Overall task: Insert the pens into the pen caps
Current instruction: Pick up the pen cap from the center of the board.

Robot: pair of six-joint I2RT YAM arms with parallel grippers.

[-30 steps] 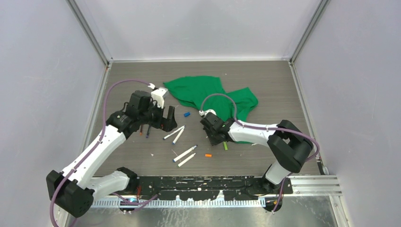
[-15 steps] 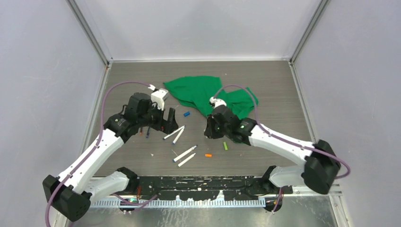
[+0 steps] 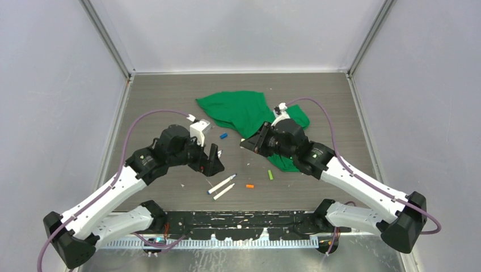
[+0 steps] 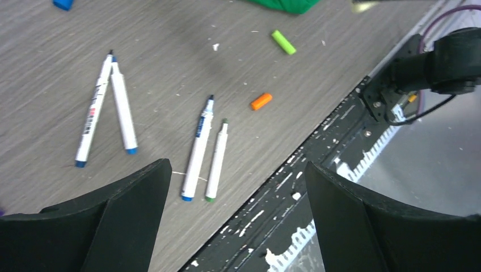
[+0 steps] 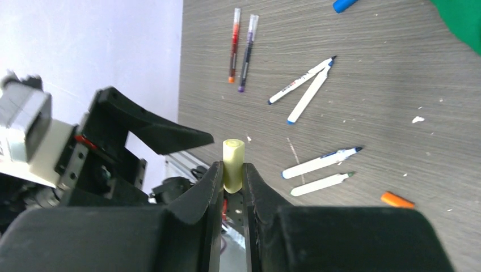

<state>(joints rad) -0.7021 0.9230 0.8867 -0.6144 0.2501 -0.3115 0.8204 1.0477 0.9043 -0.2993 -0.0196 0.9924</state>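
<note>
Since a second ago the left arm has swung right and toward the near edge. The right arm has drawn back toward the cloth (image 3: 238, 110), its elbow thrown out to the right.

The left gripper (image 4: 236, 165) hangs empty, jaws spread wide, above the loose pens on the table (image 4: 170, 51). At far left, seen only from the right wrist, a red pen (image 5: 233, 45) and a purple pen (image 5: 245, 52) lie side by side. Next comes the V pair (image 4: 123, 110), two blue-ended pens meeting at their tips, left of the gripper's centre line.

The blue pen (image 4: 197, 148) and green pen (image 4: 217, 160) lie parallel and close together, almost straight below the gap between the jaws. Their long axes run from the near edge toward mid-table, tips pointing at the right arm's side.

To their right sit the orange cap (image 4: 261, 101) and green cap (image 4: 283, 42), apart from each other, with the blue cap (image 3: 224, 136) farther back.

The right gripper (image 5: 232, 173), raised off the table, is clamped on a pale yellow cap (image 5: 233, 152) that stands upright between its fingers.

The left arm is nearer every pen, so the pick likely falls to it. Its jaws would have to close across a barrel, and the parallel pair leaves little room to take one pen alone. Which pen suits the yellow cap cannot be told.
</note>
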